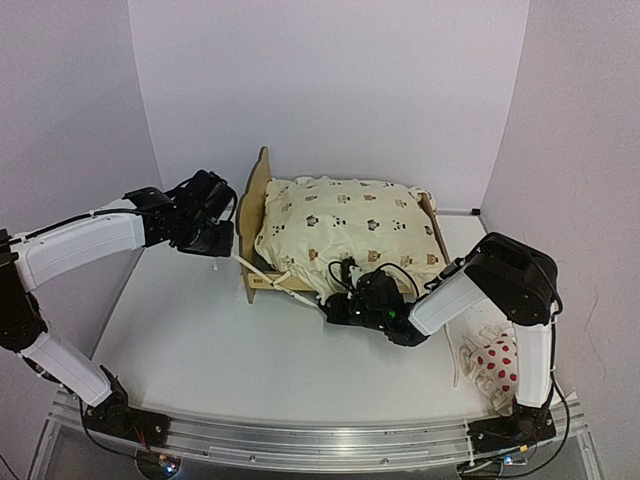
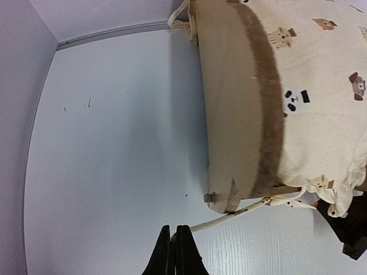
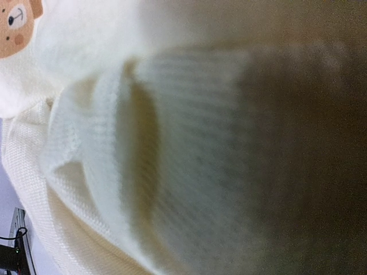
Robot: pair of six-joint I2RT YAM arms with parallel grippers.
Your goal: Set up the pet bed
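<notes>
Count: one pet bed [image 1: 253,215], one animal-print cushion [image 1: 345,230], one red-dotted pillow [image 1: 498,365], two arms.

Left gripper [image 2: 174,229]: I see both fingers [image 2: 166,255] pressed flat together with no gap and a thin cord pinched between them. The tips sit over bare table [image 2: 114,143], gripping the end of a cream tie cord [image 2: 229,216] that stretches from the cushion's corner.

Right gripper [image 1: 340,305]: it sits at the cushion's near edge, toward the middle of the bed's near side. My wrist camera there is filled with blurred cream fabric and shows no fingers. The jaws are closed. I can't tell whether any fabric is pinched.

The pet bed stands on the far half of the table, nearer the far edge than the arm bases. Its long axis runs left to right, roughly parallel to that far edge. The tall scalloped end board faces the left edge and stands upright. The cushion lies on top and covers most of the frame.

The pillow lies by the near right corner, next to the right arm's base and well apart from the bed.
</notes>
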